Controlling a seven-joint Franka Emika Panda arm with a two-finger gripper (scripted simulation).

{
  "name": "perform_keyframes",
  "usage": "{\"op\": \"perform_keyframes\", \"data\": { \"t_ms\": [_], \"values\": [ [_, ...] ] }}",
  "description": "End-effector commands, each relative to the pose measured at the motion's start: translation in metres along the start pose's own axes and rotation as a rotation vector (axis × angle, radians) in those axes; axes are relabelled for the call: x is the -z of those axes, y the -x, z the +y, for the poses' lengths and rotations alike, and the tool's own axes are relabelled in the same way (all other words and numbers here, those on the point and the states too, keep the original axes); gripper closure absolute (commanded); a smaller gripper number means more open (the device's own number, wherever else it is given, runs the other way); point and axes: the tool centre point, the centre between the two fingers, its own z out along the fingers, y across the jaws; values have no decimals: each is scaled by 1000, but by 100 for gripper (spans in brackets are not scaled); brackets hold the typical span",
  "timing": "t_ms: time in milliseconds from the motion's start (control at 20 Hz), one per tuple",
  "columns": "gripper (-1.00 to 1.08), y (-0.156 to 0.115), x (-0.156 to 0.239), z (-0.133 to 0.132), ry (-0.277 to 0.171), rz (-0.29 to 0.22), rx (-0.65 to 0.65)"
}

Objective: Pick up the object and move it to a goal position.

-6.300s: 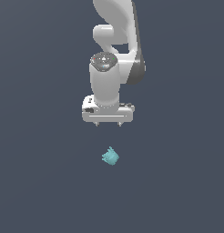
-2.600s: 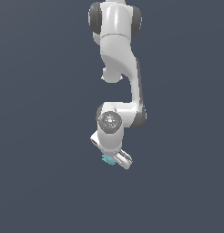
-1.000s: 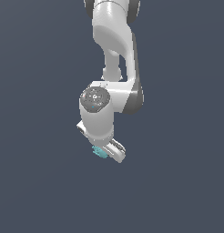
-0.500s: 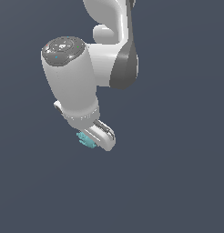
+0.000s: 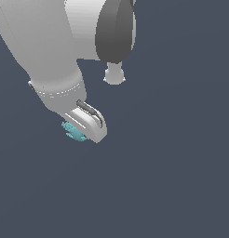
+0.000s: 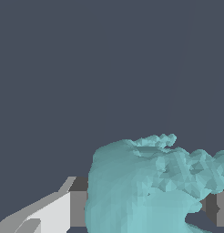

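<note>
Looking at the exterior view, the white arm (image 5: pixel 56 51) fills the upper part w/ its big round joint close to the camera. The tool (image 5: pixel 81 131) points down toward the exterior view's right, and the teal object (image 5: pixel 72 131) sits at its tip, partly hidden behind the white finger (image 5: pixel 90 123). The tool is closed on the object; only a small lumpy teal part shows beside the finger. In the wrist view the object (image 6: pixel 150 186) is very large, approx. half the lower picture, w/ rough faceted bumps, pressed between two finger pads (image 6: pixel 77 202), one on each side. Around it only plain dark grey background; I cannot tell if the object touches any surface.
</note>
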Motion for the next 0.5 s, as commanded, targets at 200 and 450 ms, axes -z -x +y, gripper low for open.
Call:
{"op": "perform_keyframes", "data": {
  "t_ms": [200, 450],
  "values": [
    [108, -6, 19, 4, 1, -1, 1],
    [108, -7, 20, 4, 1, -1, 1]
  ]
}}
